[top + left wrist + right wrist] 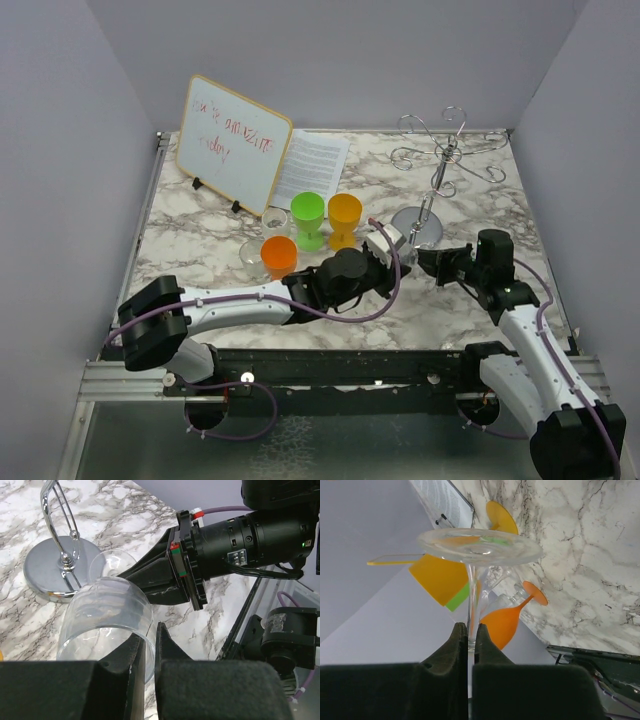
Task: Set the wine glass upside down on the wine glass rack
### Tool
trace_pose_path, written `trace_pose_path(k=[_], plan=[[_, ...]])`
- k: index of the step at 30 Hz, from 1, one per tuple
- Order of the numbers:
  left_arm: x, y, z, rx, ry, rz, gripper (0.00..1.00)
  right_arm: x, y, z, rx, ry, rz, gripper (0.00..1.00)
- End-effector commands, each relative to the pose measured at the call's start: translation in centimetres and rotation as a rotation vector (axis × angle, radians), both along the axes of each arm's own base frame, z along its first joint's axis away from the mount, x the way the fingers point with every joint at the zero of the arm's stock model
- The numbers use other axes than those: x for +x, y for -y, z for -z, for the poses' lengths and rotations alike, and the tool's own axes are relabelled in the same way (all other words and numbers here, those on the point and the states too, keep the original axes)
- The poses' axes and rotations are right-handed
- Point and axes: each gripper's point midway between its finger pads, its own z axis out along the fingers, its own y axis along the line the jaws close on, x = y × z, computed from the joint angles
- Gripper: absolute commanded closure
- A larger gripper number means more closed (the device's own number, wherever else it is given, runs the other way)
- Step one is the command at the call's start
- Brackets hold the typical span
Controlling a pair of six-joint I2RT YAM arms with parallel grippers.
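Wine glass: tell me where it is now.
Right of centre in the top view, in front of the wine glass rack's disc base, the wine glass is held on its side: left hand on its bowl rim, right hand on its stem.

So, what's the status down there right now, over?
Both tools shut: left tool on the wine glass rim, right tool on its stem. The wine glass rack stands close by, empty. Plastic goblets sit clear of it.
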Motion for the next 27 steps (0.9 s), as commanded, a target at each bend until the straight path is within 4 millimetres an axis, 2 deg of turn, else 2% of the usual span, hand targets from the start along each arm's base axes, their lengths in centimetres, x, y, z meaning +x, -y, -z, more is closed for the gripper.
trace_pose_path(k=[1,3,7,11,15,19,23,27], plan=[[0.0,0.2,-0.9,-0.051,0.021,-0.009,0.84,0.0,-0.7,-0.5,-0.007,0.060,-0.059,0.99],[0.3,-0.4,-0.7,-0.056,0.008,-0.038,0.65,0.6,-0.2,-0.5,-0.073,0.111,-0.056,0.99],[0.7,-2.3,-1.4,-0.088,-0.010,-0.109,0.36,2.3,1.0,-0.7,-0.252,0.241,-0.081,0.99],[0.5,-4.7,-2.4,-0.111,-0.017,-0.148,0.18,3.7,3.2,-2.0,-0.483,0.357,-0.069,0.99],[1.1,-7.2,-2.9,-0.091,-0.035,-0.208,0.11,3.9,6.4,-3.8,-0.725,0.463,-0.010,1.00],[2.2,-9.0,-3.5,-0.056,-0.057,-0.257,0.07,3.5,8.7,-6.5,-0.924,0.622,0.046,0.99],[3.0,-9.7,-4.5,-0.031,-0.087,-0.243,0.07,2.5,9.6,-10.3,-1.087,0.827,0.066,1.00],[3.1,-10.0,-5.5,-0.025,-0.120,-0.205,0.07,1.8,9.2,-13.3,-1.208,0.977,0.006,0.99]])
